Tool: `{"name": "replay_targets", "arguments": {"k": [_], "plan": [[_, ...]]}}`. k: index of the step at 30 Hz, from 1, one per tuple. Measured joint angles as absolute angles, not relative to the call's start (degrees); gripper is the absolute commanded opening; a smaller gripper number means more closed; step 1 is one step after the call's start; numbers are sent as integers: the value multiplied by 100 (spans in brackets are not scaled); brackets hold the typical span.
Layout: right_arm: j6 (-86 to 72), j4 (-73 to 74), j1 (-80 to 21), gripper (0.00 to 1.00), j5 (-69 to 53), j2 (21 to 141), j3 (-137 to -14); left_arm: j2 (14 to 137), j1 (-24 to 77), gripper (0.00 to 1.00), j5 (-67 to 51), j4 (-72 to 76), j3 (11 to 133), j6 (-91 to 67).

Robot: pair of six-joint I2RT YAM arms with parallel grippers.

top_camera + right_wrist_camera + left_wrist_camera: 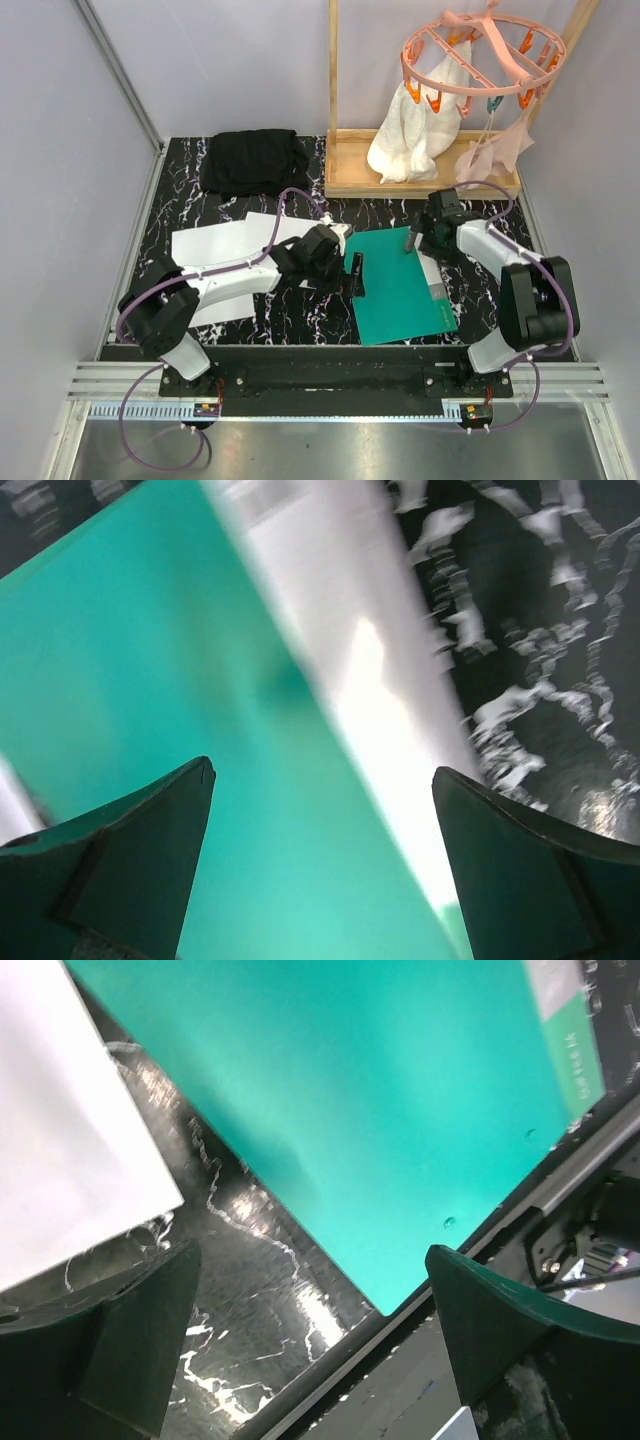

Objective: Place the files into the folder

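Marbled tabletop (250, 1290) strip between folder (380, 1100) and files (208, 243)

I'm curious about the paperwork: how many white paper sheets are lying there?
2. One sheet lies far left, under the left arm; the other sheet overlaps it, nearer the folder. More could be hidden.

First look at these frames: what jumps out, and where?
The teal-green folder catches the eye first, lying flat at centre-right of the black marbled table. Next come the white sheets spread out to its left. At the far right, a pink peg hanger holds pale cloths above a wooden frame.
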State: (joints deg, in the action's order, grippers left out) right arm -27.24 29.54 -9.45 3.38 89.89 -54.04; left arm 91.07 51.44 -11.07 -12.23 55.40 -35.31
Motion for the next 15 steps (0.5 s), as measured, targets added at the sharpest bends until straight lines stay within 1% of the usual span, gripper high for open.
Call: {"name": "replay_targets", "arguments": {"k": [4, 6, 12, 15], "plan": [[-2681, 3271, -1551, 100, 390, 8468, -5544, 9074, 5146, 98, -1068, -1048, 5225, -3734], [-2681, 3345, -1656, 100, 408, 8267, -5507, 9076, 5151, 96, -1072, -941, 5116, -3837], [-2775, 3614, -1662, 100, 834, 7902, -5113, 9319, 5216, 89, -1083, -534, 5050, -4123], [-2893, 3625, -1420, 100, 1015, 7929, -5043, 9649, 5293, 88, -1116, -349, 5054, -4224]]}}
